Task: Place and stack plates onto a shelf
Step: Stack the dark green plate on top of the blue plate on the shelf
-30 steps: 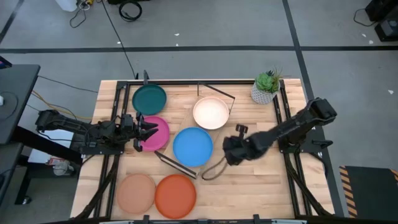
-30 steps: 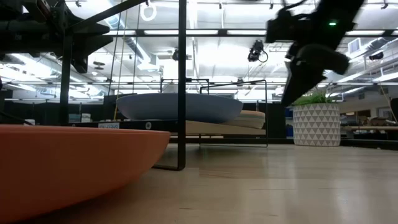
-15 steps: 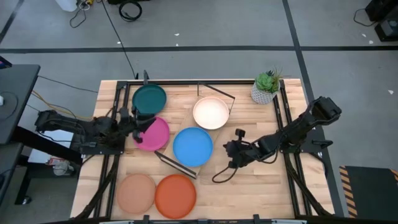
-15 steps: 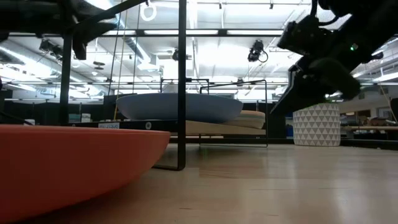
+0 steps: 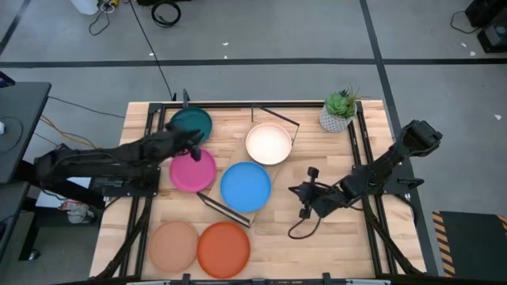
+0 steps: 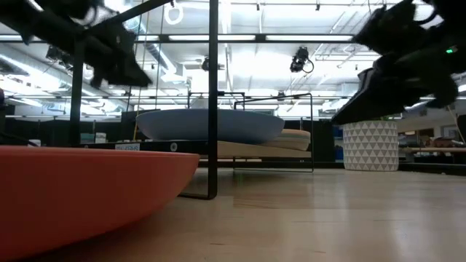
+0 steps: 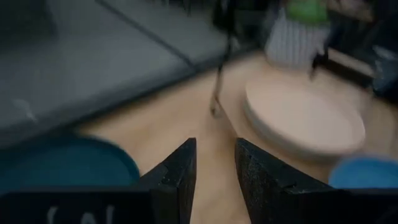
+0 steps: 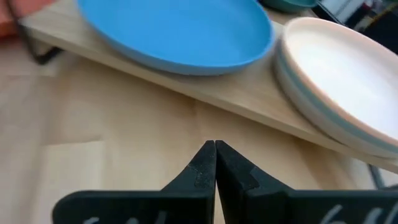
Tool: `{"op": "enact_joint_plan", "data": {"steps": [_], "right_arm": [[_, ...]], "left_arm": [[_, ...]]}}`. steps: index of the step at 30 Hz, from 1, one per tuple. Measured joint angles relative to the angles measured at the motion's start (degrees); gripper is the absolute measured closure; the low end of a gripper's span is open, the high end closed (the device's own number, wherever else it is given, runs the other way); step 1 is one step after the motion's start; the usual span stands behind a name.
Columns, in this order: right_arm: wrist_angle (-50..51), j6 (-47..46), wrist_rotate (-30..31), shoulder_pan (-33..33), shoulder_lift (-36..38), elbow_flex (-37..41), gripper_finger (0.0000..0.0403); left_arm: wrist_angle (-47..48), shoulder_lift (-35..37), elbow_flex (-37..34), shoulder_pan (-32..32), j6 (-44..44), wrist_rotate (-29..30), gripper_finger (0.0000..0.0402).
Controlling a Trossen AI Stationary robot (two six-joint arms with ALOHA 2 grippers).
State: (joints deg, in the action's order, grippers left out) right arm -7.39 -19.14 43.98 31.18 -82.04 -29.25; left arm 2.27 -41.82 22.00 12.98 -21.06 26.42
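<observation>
Plates lie on the shelf [image 5: 212,203]: a blue plate [image 5: 245,187] and a stack topped by a cream plate [image 5: 268,144]. A teal plate [image 5: 190,123], a magenta plate [image 5: 192,169], a tan plate [image 5: 174,245] and an orange plate [image 5: 224,248] lie flat on the table. My left gripper [image 5: 190,141] hovers at the teal plate's near edge. In the left wrist view it [image 7: 214,168] is open by a narrow gap, with the teal plate [image 7: 62,168] beside it. My right gripper [image 5: 305,196] is shut [image 8: 214,155] and empty, right of the shelf.
A small white pot with a green plant [image 5: 339,111] stands at the table's far right corner. A dark cable [image 5: 297,231] hangs in a loop from my right gripper. Black frame rails run along the table's left and right sides.
My left gripper has left the magenta plate's left edge, drawn back a little, then swung toward the far edge to the teal plate. My right gripper has barely moved and stays just right of the shelf. No plate has visibly moved.
</observation>
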Motion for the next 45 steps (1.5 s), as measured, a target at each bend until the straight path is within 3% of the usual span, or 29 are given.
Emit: {"op": "enact_joint_plan", "data": {"steps": [3, 5, 12, 19, 26, 32, 38, 45], "right_arm": [[-0.9, -0.5, 0.0, 1.8, 0.0, 0.2, 0.039], [-1.3, -0.7, 0.0, 3.0, 0.0, 0.3, 0.039], [-3.4, -0.6, 1.1, 6.7, -0.1, 0.3, 0.039], [-4.2, -0.4, 3.1, 7.7, -0.2, 0.3, 0.039], [-4.6, -1.1, 2.9, 7.7, -0.2, 0.3, 0.039], [-4.6, -1.9, 2.9, 7.8, -0.3, 0.3, 0.039], [-4.6, -2.3, 2.5, 8.4, -0.3, 0.3, 0.039], [-4.6, -2.3, 2.5, 9.3, -0.3, 0.3, 0.039]], "left_arm": [[1.1, -5.6, 0.0, 3.7, -4.0, -7.7, 0.0285], [1.8, -9.2, 0.3, 5.4, -4.2, -8.7, 0.0285], [12.3, -21.2, 7.1, 10.0, -3.1, -8.0, 0.0248], [13.9, -32.9, 12.9, 12.1, 2.1, -7.5, 0.0186], [15.8, -40.8, 16.9, 12.3, 7.0, -0.4, 0.019], [16.1, -46.4, 17.0, 12.4, 8.7, 0.1, 0.0201], [16.3, -49.7, 17.1, 12.3, 8.7, 0.9, 0.0243], [17.1, -47.8, 17.1, 12.3, 9.5, 1.5, 0.0381]]}}
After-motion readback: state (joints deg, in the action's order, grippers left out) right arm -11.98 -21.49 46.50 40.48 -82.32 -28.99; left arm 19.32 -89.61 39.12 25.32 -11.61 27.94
